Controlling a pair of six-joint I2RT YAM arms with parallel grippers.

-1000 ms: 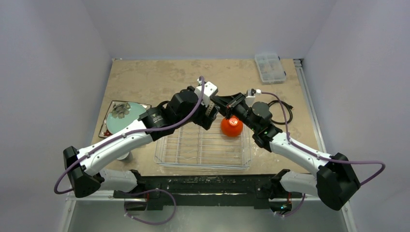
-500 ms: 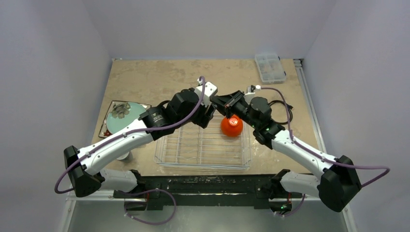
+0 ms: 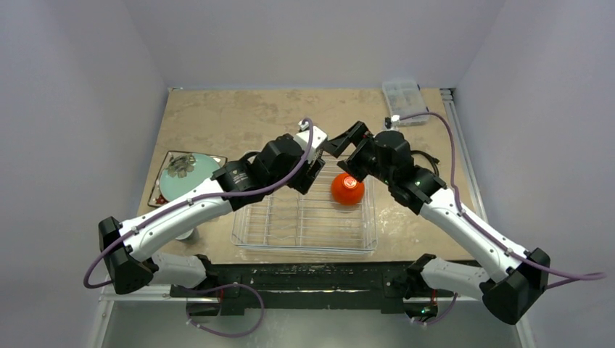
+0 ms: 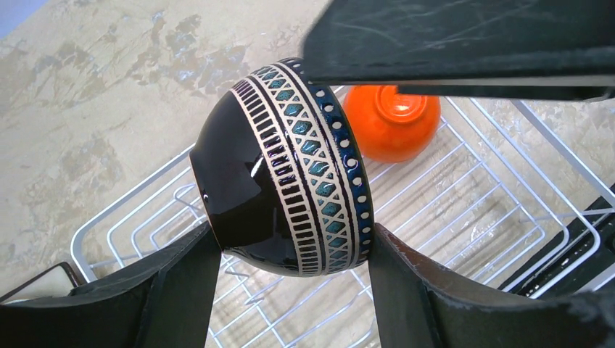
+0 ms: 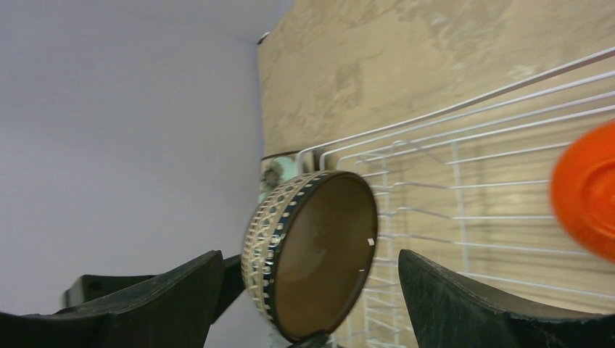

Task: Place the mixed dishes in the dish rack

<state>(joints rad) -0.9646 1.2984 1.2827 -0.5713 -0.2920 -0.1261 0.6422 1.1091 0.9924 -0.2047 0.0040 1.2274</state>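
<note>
My left gripper (image 4: pixel 290 243) is shut on the dark brown bowl (image 4: pixel 283 167), which has a patterned band. It holds the bowl on its side above the dish rack (image 4: pixel 493 188). In the top view this gripper (image 3: pixel 313 172) hangs over the rack's (image 3: pixel 304 221) far edge. The orange bowl (image 3: pixel 347 188) lies upside down in the rack's far right corner. My right gripper (image 3: pixel 342 139) is open above and behind it, touching nothing. In the right wrist view the dark bowl's (image 5: pixel 319 246) brown inside faces the open fingers (image 5: pixel 181 290), and the orange bowl (image 5: pixel 587 188) is at the right edge.
The pale-teal plate (image 3: pixel 187 176) lies on the square patterned plate (image 3: pixel 161 194) at the left. The grey cup (image 3: pixel 186 233) peeks out under my left arm. A clear compartment box (image 3: pixel 405 100) sits at the far right, with a black cable (image 3: pixel 429 163) near it.
My right gripper has opened, let go of the orange bowl and drawn aside. The bowl stays in the rack. My left arm has barely shifted.
</note>
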